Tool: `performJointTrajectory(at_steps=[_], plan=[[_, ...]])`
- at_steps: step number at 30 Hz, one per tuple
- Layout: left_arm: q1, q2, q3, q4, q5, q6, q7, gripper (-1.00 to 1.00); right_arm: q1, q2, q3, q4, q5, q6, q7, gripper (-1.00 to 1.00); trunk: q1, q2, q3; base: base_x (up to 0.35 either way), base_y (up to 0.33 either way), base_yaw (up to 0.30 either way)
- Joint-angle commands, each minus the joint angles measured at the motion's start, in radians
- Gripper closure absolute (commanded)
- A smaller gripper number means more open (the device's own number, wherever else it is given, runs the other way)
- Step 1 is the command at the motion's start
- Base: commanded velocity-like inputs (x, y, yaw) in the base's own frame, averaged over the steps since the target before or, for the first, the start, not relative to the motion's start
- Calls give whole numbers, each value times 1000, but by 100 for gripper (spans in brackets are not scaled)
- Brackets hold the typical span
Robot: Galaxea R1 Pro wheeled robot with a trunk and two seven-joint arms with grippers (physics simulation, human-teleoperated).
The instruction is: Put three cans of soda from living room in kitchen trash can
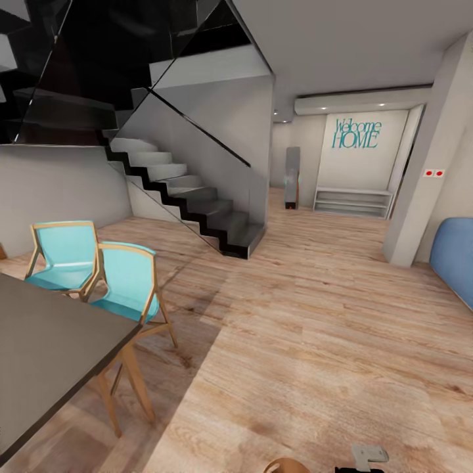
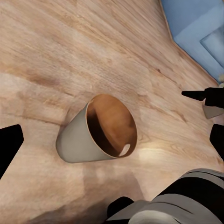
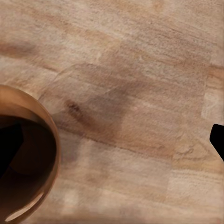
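Head view: a hallway on light wood floor (image 1: pixel 315 315). Staircase (image 1: pixel 197 197) at 11 o'clock, "Welcome HOME" lettering (image 1: pixel 357 133) on the far wall at 1 o'clock with a low white shelf (image 1: pixel 353 200) beneath. Two turquoise chairs (image 1: pixel 98 266) at 9 o'clock, tucked against a dark table (image 1: pixel 46 341) at 8 o'clock. Blue upholstered seat (image 1: pixel 456 256) at 3 o'clock. At 6 o'clock, right at the robot's base, the copper rim of the tash can (image 1: pixel 286 465).

Left wrist view: the tash can (image 2: pixel 98 128) again, pale grey outside, glossy brown inside, mouth turned toward the camera, wood floor behind it. Whether resting or lifted: resting on the floor. Left gripper (image 2: pixel 112 140) spread wide, dark tips at opposite edges, gripping nothing.

Right wrist view: curved rim and brown interior of the tash can (image 3: pixel 42 140) close by, bare boards beyond. Right gripper (image 3: pixel 112 144) seemingly wide too, one tip dark against the bin's inside, the other well apart; no grasp apparent.

Judged step: right gripper working at the tash can's rim, no soda in either gripper. Next: staying by the tash can. In the way: chairs and table from 8 to 9 o'clock, stair foot at 11, blue seat at 3, and the bin underfoot at 6. Open floor toward 12 to 1 o'clock looks the easier lane.
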Motion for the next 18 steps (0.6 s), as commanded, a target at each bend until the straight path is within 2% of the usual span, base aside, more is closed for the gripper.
performJointTrajectory(at_steps=[1, 5, 8, 13, 18], plan=[[0, 0, 0, 0, 0, 0, 0, -100, 0, 0, 0, 0, 0, 0, 0, -100, 0, 0, 0, -21, 19, 0], [0, 0, 0, 0, -1, 0, -18, -100, 0, 0, 0, 0, 0, 0, 0, -100, 0, 0, 0, 29, 122, 0], [0, 0, 2, 1, -2, 0, -81, -100, 0, 0, 0, 0, 0, 0, 0, -100, 0, 0, 0, 96, 153, 0], [0, 0, 3, 2, -3, 0, -123, -100, 0, 0, 0, 0, 0, 0, 0, -100, 0, 0, 0, 38, 54, 0], [0, 0, 3, 3, -4, -1, -128, -100, 0, 0, 0, 0, 0, 0, 1, -100, 0, 0, 0, 6, 9, 0]])
